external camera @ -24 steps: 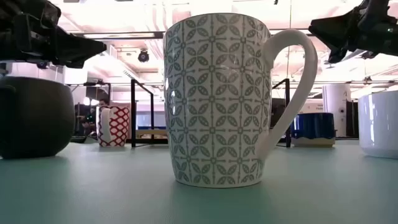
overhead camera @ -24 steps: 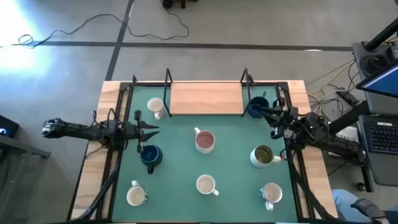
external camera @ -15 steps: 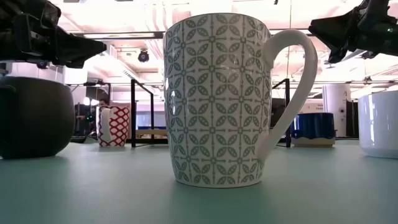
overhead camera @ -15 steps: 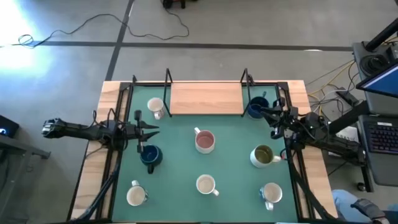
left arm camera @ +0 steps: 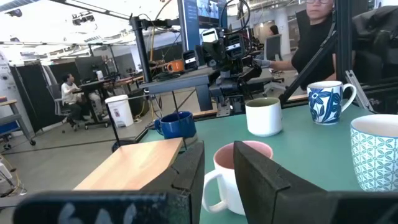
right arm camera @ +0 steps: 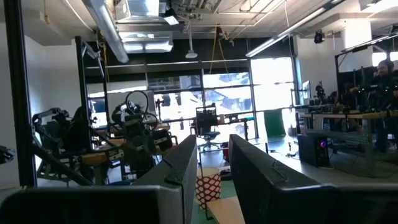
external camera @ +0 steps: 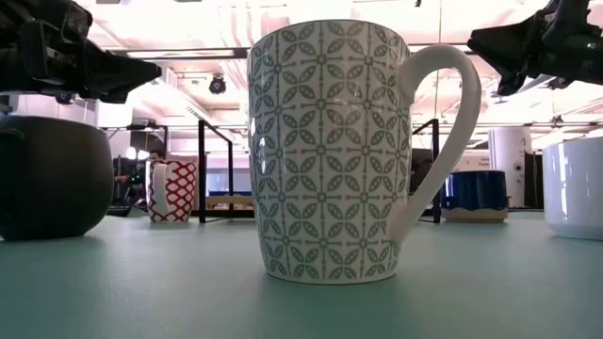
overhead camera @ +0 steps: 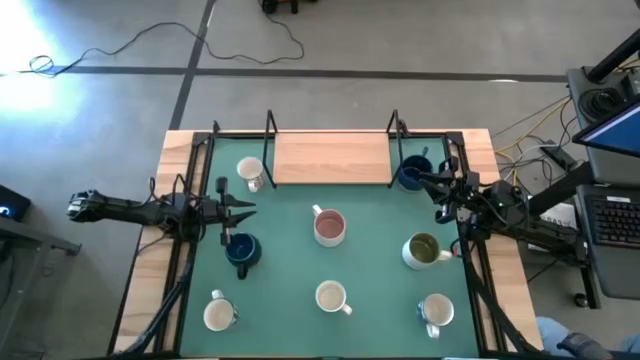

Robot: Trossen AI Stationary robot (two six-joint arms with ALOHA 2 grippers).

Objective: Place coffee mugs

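Observation:
Several mugs stand upright on the green mat. In the high view there is a dark blue mug [overhead camera: 240, 250] at the left and another dark blue one [overhead camera: 411, 174] at the far right. A pink-inside mug [overhead camera: 329, 227] stands mid-table and an olive-inside mug [overhead camera: 422, 250] at the right. White mugs stand at the far left [overhead camera: 250, 172] and along the near edge [overhead camera: 330, 297]. My left gripper [overhead camera: 248, 210] hovers open just beyond the left blue mug and points at the pink mug [left arm camera: 245, 171]. My right gripper [overhead camera: 415, 179] hovers open over the far blue mug.
A wooden board [overhead camera: 330, 158] lies at the far edge between black frame posts. In the low view a leaf-patterned mug [external camera: 325, 151] fills the middle. More white mugs stand at the near left [overhead camera: 218, 315] and near right [overhead camera: 436, 311]. A person [left arm camera: 317, 31] sits beyond the table's right side.

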